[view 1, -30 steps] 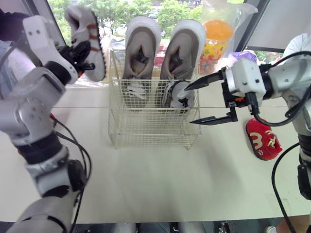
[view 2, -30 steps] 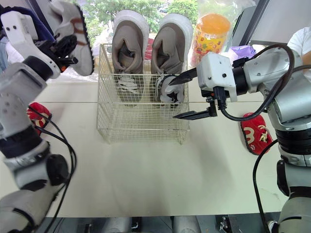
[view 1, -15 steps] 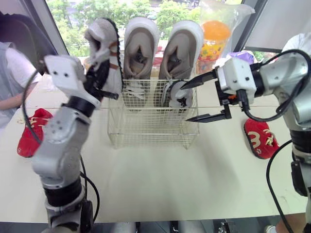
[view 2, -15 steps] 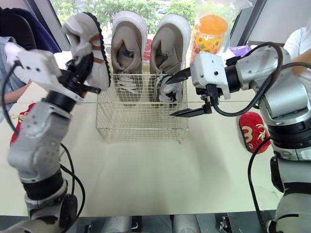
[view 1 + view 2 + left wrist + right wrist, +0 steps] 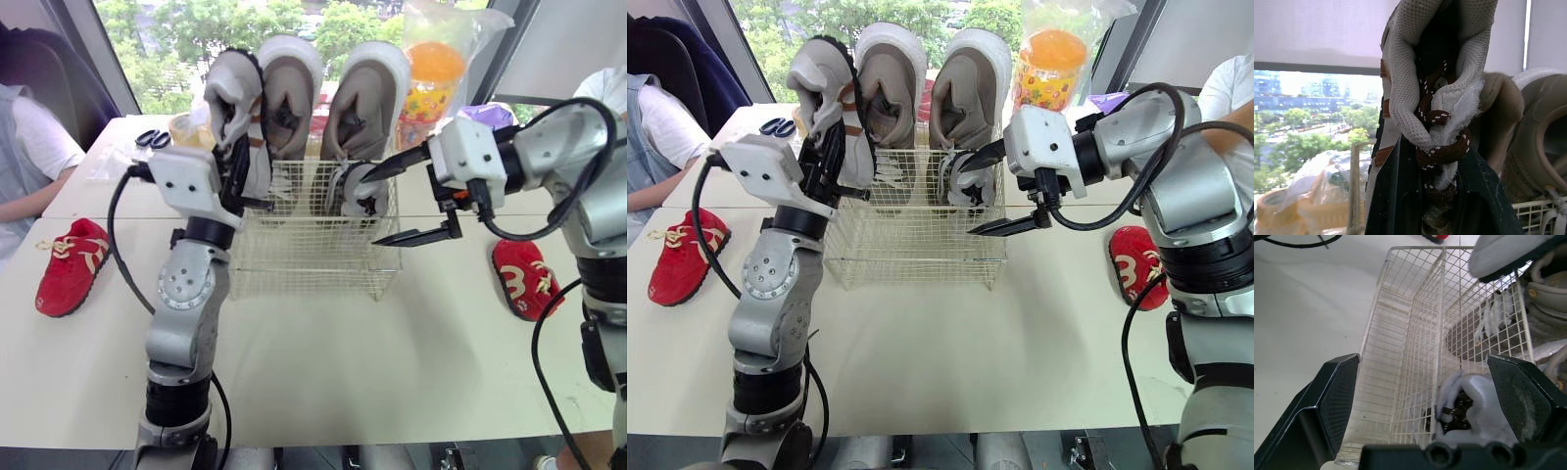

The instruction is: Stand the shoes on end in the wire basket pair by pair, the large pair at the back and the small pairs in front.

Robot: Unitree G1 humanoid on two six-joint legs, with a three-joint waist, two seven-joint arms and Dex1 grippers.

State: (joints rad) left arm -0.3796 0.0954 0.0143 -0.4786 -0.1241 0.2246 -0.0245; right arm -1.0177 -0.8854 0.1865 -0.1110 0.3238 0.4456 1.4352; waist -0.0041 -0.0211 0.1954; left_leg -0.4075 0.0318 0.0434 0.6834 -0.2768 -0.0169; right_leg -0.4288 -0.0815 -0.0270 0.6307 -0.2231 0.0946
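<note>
A white wire basket stands mid-table. Two large beige shoes stand on end at its back. A small white shoe sits in its right side, also in the right wrist view. My left gripper is shut on a grey-white sneaker with brown laces, held upright above the basket's left rim, beside the left beige shoe. My right gripper hangs open at the basket's right front corner, fingers apart and empty. One red shoe lies far left, another far right.
A bagged orange container stands behind the basket at the right. Scissors and a roll of yellow tape lie at the back left. A person sits beyond the table's left edge. Bare tabletop lies in front of the basket.
My left arm has swung right, carrying the sneaker from the far left to above the basket's left rim. The right gripper has stayed open near the basket's right corner.
</note>
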